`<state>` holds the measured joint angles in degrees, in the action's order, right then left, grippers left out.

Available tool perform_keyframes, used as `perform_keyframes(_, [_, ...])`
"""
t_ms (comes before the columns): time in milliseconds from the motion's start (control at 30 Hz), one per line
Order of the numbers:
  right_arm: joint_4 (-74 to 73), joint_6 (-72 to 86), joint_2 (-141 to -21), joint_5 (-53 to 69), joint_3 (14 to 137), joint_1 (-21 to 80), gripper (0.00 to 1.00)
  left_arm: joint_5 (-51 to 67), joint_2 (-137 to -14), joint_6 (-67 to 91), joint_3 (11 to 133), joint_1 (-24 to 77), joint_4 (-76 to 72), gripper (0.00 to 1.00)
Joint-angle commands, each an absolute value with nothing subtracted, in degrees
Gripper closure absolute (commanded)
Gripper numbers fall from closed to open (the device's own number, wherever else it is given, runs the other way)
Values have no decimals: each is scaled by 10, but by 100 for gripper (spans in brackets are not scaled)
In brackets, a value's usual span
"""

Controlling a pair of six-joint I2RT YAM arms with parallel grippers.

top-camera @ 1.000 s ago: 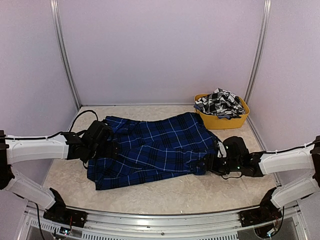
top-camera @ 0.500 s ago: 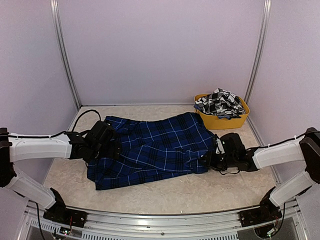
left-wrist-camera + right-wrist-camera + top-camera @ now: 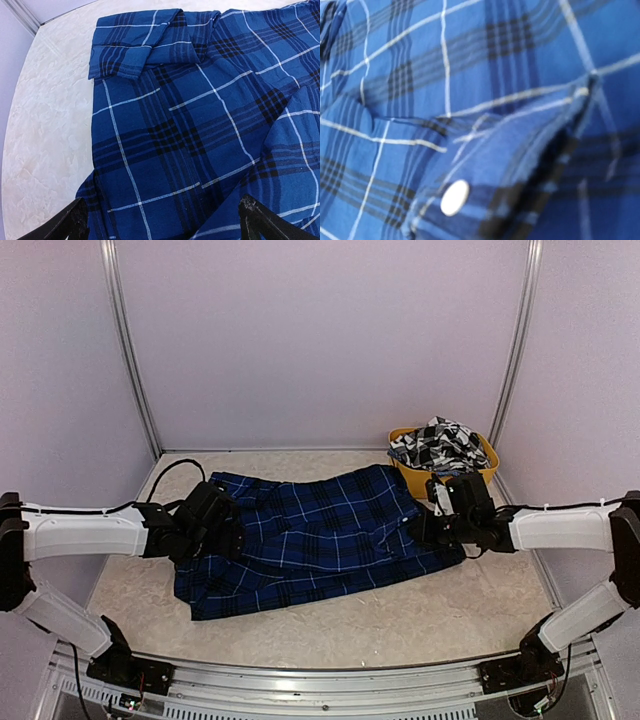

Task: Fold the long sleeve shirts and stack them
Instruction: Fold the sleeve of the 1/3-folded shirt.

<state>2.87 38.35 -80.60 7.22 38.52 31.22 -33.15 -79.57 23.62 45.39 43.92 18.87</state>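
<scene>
Blue shirt edge pinched in right jaws.

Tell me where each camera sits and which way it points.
Top external: high behind the robot, facing down at the blue shirt, yellow tub, left claw and right claw.
Left wrist: rides the left wrist, facing down at the shirt; its black fingertips show, spread.
Right wrist: close on plaid and a white button, blurred; no fingers show.
Shared: all three show the blue shirt.
</scene>
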Motion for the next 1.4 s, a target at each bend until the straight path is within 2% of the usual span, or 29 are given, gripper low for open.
perform_keyframes(0, [-47,300,-817,76,422,276,100,-333,-796,225,465,444,179,1])
perform_keyframes(433, [-85,227,-885,115,452,226,100,-267,-783,214,435,447,137,1])
perform_keyframes(800, [-93,208,-918,102,468,216,100,-275,-812,250,413,493,127,1])
perform_keyframes(900, [-108,200,-922,85,475,215,93,-280,-832,259,418,503,130,1])
perform_keyframes(1133, [-154,187,-892,7,482,215,69,-322,-914,291,452,514,172,1])
perform_keyframes(1367, [-147,187,-882,8,474,215,61,-316,-966,307,465,523,184,1])
